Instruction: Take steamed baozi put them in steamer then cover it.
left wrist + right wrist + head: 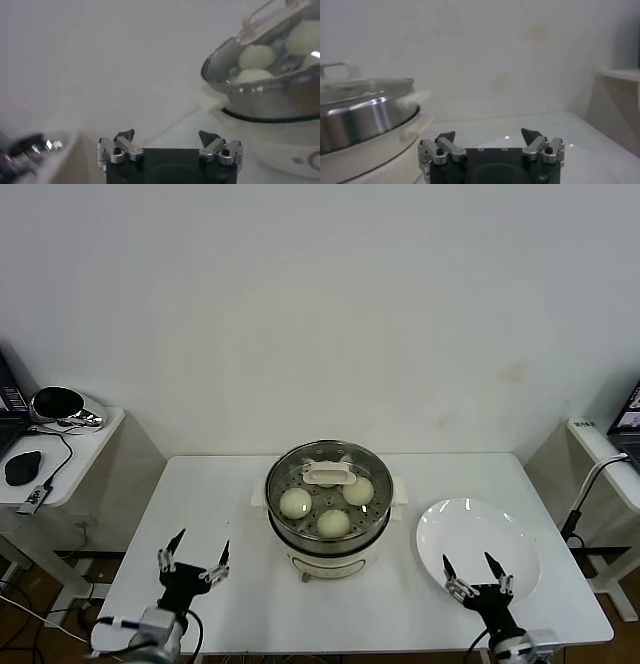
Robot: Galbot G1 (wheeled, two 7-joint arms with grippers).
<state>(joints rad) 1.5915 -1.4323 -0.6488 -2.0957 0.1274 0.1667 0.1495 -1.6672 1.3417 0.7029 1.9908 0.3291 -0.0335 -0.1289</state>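
Up above the table's (230, 604) near edge, my left gripper (196, 557) and right gripper (478, 570) are held with jaws apart, holding nothing. Between them and farther out stands the steamer (328, 524) — the cover (328, 481) on it, three steamed baozi (334, 523) visible beneath the glass. Just beyond my right jaws lies a white plate (500, 529) — a pale wall behind.
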